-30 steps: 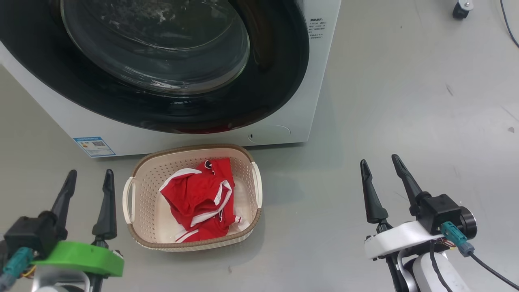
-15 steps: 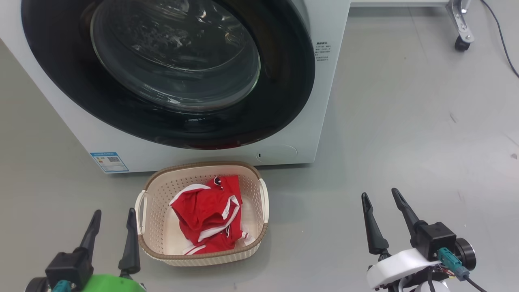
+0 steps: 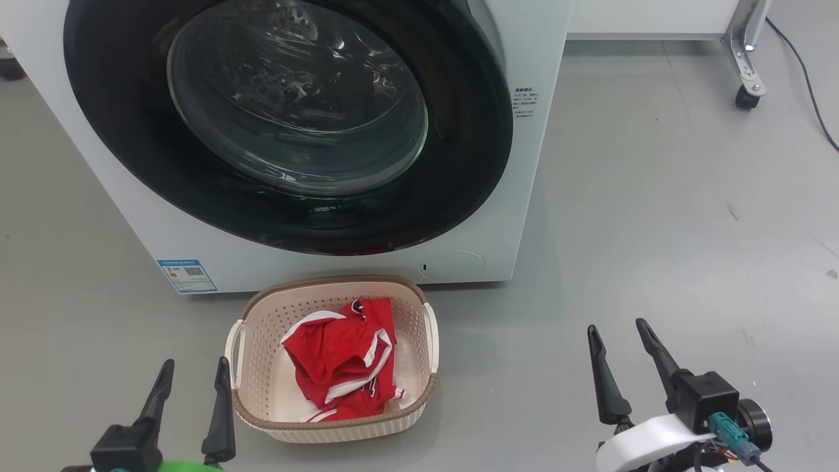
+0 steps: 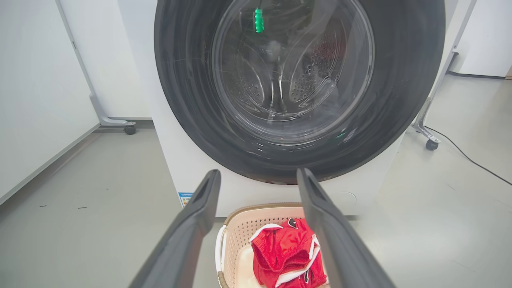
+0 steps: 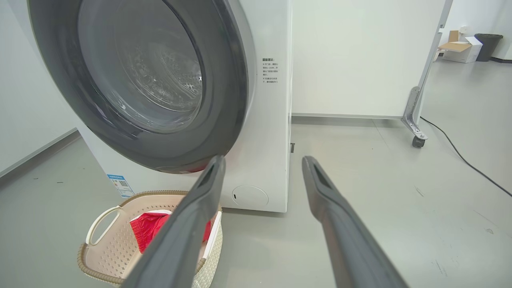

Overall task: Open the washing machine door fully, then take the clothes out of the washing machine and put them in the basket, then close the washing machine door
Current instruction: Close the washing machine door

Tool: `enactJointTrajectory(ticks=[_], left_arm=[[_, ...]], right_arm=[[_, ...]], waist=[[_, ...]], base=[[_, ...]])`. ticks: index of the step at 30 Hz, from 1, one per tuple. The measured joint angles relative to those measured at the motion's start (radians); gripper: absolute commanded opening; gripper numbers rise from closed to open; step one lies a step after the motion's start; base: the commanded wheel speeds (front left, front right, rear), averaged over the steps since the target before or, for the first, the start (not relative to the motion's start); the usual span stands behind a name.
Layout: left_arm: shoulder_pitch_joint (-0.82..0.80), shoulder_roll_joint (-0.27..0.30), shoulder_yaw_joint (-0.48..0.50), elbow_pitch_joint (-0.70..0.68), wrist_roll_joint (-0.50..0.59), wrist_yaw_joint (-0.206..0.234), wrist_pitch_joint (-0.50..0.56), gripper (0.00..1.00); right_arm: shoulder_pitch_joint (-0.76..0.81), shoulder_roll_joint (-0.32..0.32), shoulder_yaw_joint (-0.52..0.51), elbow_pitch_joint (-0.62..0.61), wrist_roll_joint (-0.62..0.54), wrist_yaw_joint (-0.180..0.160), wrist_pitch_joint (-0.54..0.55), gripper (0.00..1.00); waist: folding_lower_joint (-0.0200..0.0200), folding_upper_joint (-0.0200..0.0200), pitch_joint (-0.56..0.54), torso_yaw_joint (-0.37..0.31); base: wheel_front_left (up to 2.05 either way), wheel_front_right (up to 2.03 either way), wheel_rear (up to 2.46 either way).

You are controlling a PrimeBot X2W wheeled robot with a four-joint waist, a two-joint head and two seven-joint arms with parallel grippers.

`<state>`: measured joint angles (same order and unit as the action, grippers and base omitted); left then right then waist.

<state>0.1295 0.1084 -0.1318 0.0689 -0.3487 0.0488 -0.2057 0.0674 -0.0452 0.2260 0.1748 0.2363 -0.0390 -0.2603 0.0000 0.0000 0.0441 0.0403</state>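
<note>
The washing machine [image 3: 531,196] stands in front of me, and the washing machine door [image 3: 459,164], black-rimmed with a glass bowl, lies flat against its front. On the floor below it sits the cream basket [image 3: 419,308] with the red clothes [image 3: 341,357] in it. My left gripper [image 3: 196,362] is open and empty, just left of the basket. My right gripper [image 3: 616,326] is open and empty over bare floor to the right. The left wrist view looks between my left gripper [image 4: 258,173] at the door [image 4: 180,100], basket [image 4: 256,208] and clothes [image 4: 280,252]. The right wrist view shows my right gripper [image 5: 263,158], the door [image 5: 224,80] and the basket [image 5: 104,256].
A white partition on a castor leg [image 3: 744,72] stands behind and right of the machine, with a black cable [image 3: 806,72] on the floor. Another partition's castor [image 4: 129,129] is at the machine's left. A cardboard box [image 5: 460,48] sits far off.
The head camera has moved, so more of the machine front shows and everything sits lower in the picture. Both grippers are farther back from the basket, still open.
</note>
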Motion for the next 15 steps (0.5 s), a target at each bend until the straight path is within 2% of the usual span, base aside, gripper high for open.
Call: enactJointTrajectory(ticks=[15], left_arm=[[0.011,-0.005,-0.003,0.018,0.002,0.004,-0.008,1.0]], right_arm=[[0.006,0.001,-0.002,0.002,0.007,0.0,0.0,1.0]], waist=[[0.0,0.0,-0.017,-0.006]], base=[[0.0,0.0,0.0]])
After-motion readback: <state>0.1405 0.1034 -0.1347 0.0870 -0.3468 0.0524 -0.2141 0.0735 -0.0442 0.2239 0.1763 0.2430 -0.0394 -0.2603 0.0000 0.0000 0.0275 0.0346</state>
